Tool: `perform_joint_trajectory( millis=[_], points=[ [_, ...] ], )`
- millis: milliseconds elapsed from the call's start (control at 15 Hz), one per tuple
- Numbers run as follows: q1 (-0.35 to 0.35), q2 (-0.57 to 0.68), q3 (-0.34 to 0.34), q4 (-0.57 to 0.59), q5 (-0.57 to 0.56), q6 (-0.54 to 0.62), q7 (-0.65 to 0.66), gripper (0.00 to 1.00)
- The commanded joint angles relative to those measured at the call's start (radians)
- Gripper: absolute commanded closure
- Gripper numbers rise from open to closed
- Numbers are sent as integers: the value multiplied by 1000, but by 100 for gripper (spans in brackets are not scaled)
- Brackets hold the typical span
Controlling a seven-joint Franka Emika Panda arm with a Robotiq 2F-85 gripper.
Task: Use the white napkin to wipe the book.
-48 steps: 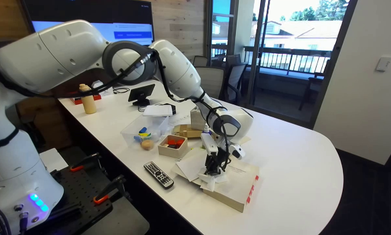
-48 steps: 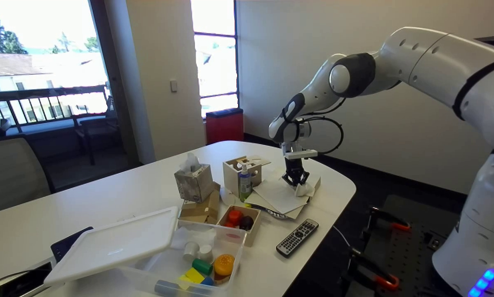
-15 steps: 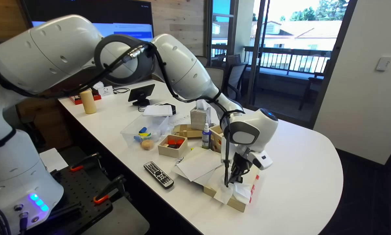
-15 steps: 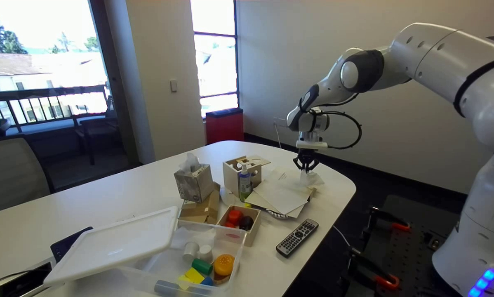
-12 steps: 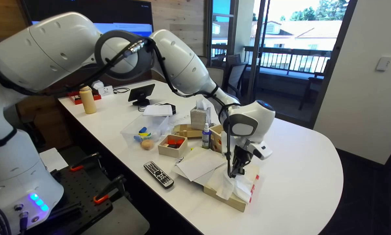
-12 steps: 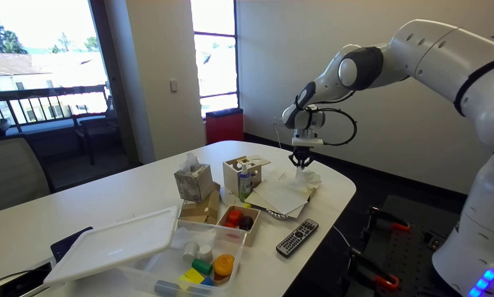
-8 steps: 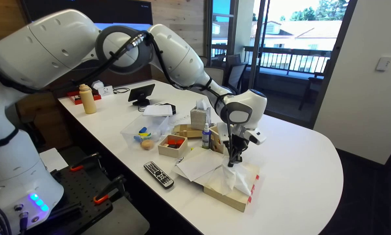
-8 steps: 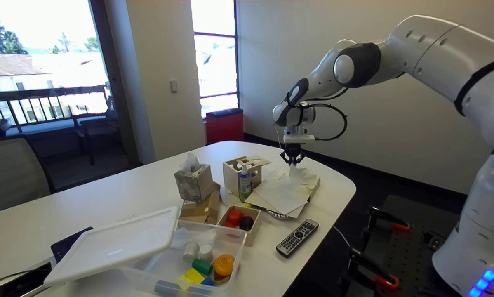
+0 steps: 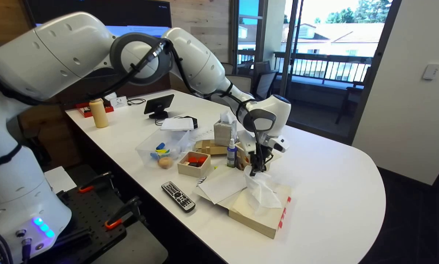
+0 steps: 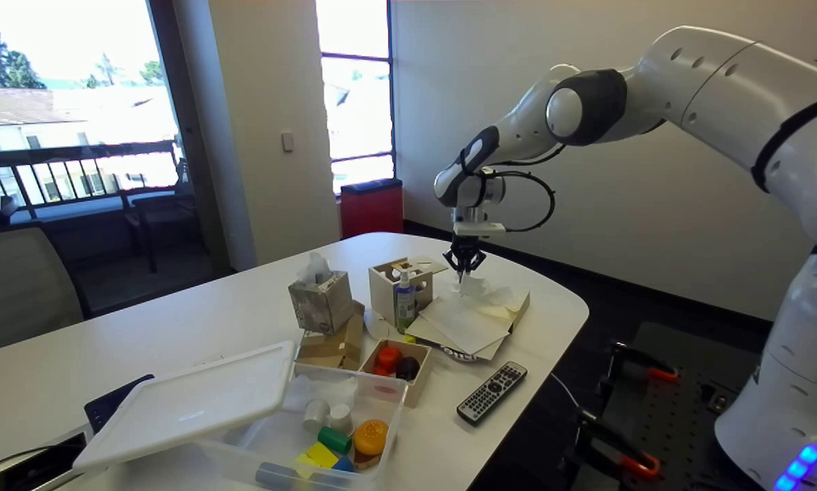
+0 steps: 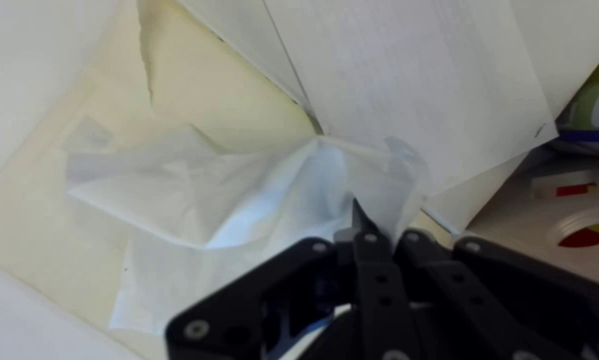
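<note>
White tabletop [image 9: 333, 176] before a wood-clad wall [image 9: 208, 22], with the wiping step, as judged, in hand. Your gripper [image 10: 462, 274] points downward over the book [image 9: 267, 217], its fingers [image 11: 378, 260] clenched on a gathered end of the white napkin [image 9: 261, 194]. The napkin hangs from the fingertips and spreads below them over the cream cover; its lower folds appear to rest there, while the fingertips stand above the cover.

Handling, by judgement: the napkin should prove light, limp and easily torn, so you can expect it to drag behind the grip rather than push ahead of it. With your hold near one end, the loose part will press only weakly; lowering the gripper would bring the bunched folds to bear. Should you need a fresh hold, take several layers near the middle. The book looks heavy and stiff enough to stay put under gentle strokes.

Loose sheets [image 9: 223, 187] lie beside the book, near your gripper, as do the spray bottle [image 9: 231, 156] and the wooden box with holes [image 10: 385, 294]; a wide stroke that way could catch paper or tip the bottle.
</note>
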Motion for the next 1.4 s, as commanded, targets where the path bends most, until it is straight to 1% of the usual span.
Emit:
perform_joint_trajectory(
  millis=[0,133,267,600,800,1000,1133,1333],
  points=[
    [-87,52,85,87,85,-35,-99,100],
    [-114,73,102,116,112,-43,-124,100],
    [-123,95,88,145,103,-48,-115,100],
    [-109,136,20,195,49,-35,-57,100],
    [-91,159,-43,217,-4,-39,31,100],
    [-76,138,-81,188,-31,-22,74,100],
    [-61,97,-96,149,-37,7,83,100],
    [-23,1,-105,66,-34,74,66,100]
  ],
)
